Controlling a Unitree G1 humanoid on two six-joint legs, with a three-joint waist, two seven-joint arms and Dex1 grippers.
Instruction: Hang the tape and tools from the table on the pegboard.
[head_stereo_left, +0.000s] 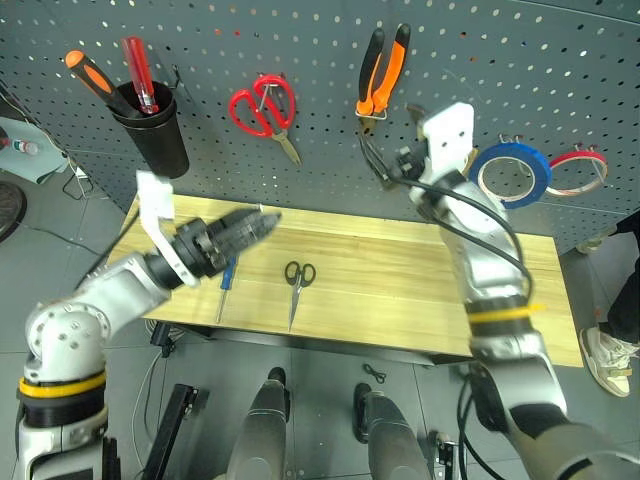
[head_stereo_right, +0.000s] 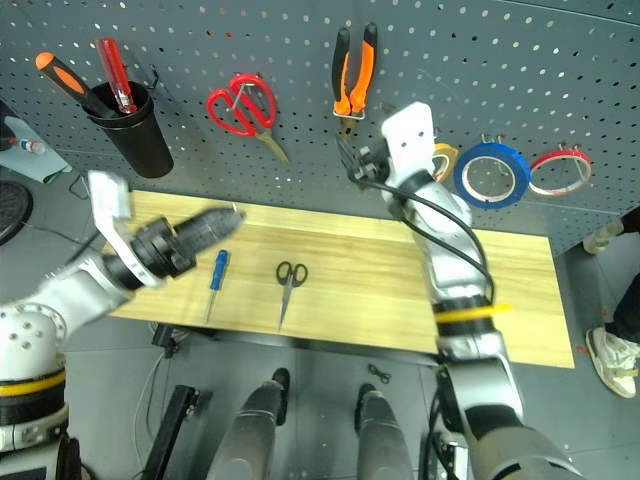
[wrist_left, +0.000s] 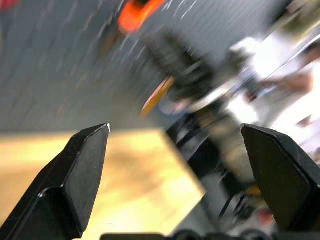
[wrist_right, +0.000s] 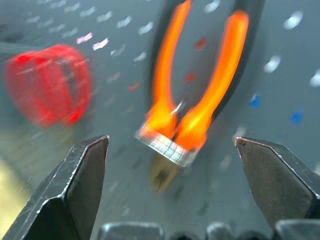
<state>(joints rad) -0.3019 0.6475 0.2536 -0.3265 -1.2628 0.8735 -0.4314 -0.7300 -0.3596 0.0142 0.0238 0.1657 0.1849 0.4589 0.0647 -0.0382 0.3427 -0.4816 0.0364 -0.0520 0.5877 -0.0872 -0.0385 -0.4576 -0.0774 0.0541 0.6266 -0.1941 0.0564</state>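
three tape rings (head_stereo_right: 491, 173), three screwdrivers (head_stereo_right: 216, 280), two scissors (head_stereo_right: 290, 283), one pliers (head_stereo_right: 354, 68)

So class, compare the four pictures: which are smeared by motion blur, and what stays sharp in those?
Head views: sharp overall; the scissors on the table look crisp. Left wrist view: background streaked, fingers sharp. Right wrist view: pliers and red scissors on the pegboard smeared, fingers sharp.

table (head_stereo_left: 400, 270): light wood planks, smooth satin finish. pegboard (head_stereo_left: 300, 40): matt grey-blue perforated metal. pliers (head_stereo_left: 383, 72): glossy orange-and-black plastic grips. blue tape (head_stereo_left: 511, 172): smooth, slight sheen. right claw (wrist_right: 170, 150) fingers: matt black plastic.
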